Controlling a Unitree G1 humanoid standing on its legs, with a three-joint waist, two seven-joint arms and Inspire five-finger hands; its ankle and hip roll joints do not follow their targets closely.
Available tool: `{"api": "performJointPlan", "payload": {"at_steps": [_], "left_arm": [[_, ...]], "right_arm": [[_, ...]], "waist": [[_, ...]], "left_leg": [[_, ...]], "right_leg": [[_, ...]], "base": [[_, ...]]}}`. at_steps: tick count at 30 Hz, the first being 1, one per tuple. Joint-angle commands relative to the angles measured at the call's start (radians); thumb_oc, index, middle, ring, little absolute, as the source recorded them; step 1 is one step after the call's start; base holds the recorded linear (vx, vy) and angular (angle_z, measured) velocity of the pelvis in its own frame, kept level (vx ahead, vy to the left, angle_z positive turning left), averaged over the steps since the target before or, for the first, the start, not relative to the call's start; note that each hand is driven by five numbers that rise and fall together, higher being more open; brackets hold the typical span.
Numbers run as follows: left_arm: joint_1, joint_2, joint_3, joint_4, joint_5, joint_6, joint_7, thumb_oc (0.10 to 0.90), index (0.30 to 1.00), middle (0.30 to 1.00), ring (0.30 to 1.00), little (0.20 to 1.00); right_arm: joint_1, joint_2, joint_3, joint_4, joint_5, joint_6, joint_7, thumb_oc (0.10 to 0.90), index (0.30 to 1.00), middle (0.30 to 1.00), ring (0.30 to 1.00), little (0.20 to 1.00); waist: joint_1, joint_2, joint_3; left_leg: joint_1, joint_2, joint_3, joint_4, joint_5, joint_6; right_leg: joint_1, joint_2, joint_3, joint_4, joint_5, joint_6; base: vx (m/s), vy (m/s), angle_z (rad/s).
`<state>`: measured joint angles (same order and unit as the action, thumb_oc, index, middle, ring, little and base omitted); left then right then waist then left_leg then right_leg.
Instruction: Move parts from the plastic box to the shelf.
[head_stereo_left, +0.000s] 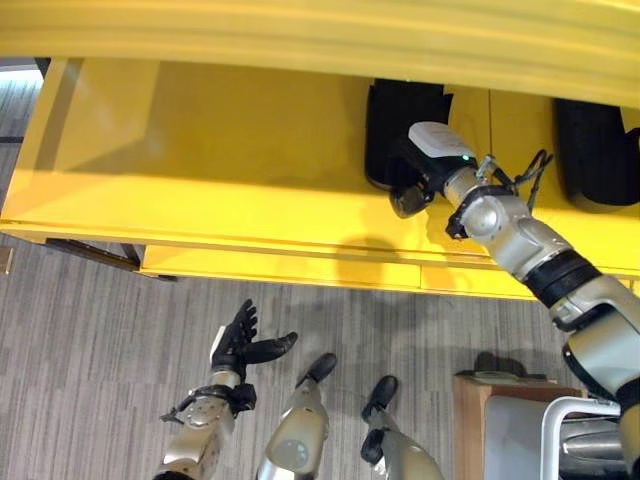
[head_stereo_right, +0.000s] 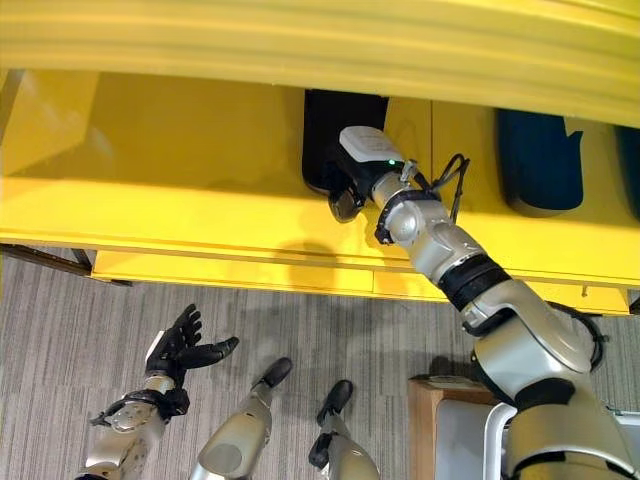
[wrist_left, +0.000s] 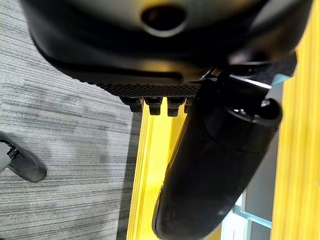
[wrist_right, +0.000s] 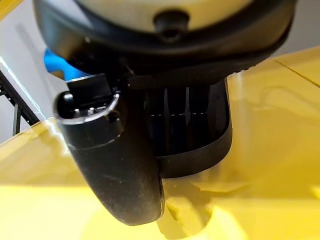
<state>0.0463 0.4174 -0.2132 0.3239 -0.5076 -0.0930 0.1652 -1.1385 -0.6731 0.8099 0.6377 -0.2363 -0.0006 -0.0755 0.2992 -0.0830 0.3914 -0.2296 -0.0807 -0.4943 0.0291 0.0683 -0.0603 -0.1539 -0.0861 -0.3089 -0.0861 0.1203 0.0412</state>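
Observation:
My right hand holds a black curved part (head_stereo_left: 392, 125) over the yellow shelf (head_stereo_left: 200, 140), toward its back. My right hand (head_stereo_left: 425, 168) reaches in over the shelf's front edge. Its fingers (wrist_right: 175, 130) lie straight against the part's hollow side, inside the rim (wrist_right: 217, 142), and its thumb (wrist_right: 115, 165) grips the part from outside that rim. My left hand (head_stereo_left: 238, 340) hangs low over the carpet in front of the shelf, open and holding nothing, with its thumb (wrist_left: 215, 165) spread away from the fingers.
A second dark part (head_stereo_right: 540, 160) stands further right on the shelf. An upper yellow board (head_stereo_left: 320, 35) overhangs the shelf. Below the right arm are a wooden-edged box (head_stereo_left: 500, 385) and a white tube frame (head_stereo_left: 565, 415). Grey carpet (head_stereo_left: 100, 330) lies before the shelf.

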Motion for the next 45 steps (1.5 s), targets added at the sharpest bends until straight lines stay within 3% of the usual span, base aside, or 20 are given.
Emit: {"api": "performJointPlan", "payload": {"at_steps": [1,45], "left_arm": [[0.015,0.055,-0.005,-0.078,-0.019,-0.090,0.006,0.900,1.000,1.000,1.000,1.000],[0.002,0.053,0.004,-0.066,-0.026,-0.099,0.014,0.900,1.000,1.000,1.000,1.000]], "right_arm": [[-0.131,-0.063,0.047,0.010,-0.036,-0.029,-0.066,0.400,0.300,0.300,0.300,0.300],[-0.104,-0.051,0.064,0.028,-0.067,-0.031,-0.047,0.400,0.300,0.300,0.300,0.300]], "waist": [[-0.019,-0.007,-0.048],[-0.035,-0.030,-0.037]], "left_leg": [[-0.020,-0.001,0.072,-0.081,0.077,0.031],[-0.015,0.007,0.082,-0.086,0.074,0.032]], "right_leg": [[0.005,-0.020,0.032,0.115,-0.104,0.043],[0.006,-0.014,0.044,0.107,-0.100,0.040]], "base": [[0.00,0.000,0.00],[0.00,0.000,0.00]]}}
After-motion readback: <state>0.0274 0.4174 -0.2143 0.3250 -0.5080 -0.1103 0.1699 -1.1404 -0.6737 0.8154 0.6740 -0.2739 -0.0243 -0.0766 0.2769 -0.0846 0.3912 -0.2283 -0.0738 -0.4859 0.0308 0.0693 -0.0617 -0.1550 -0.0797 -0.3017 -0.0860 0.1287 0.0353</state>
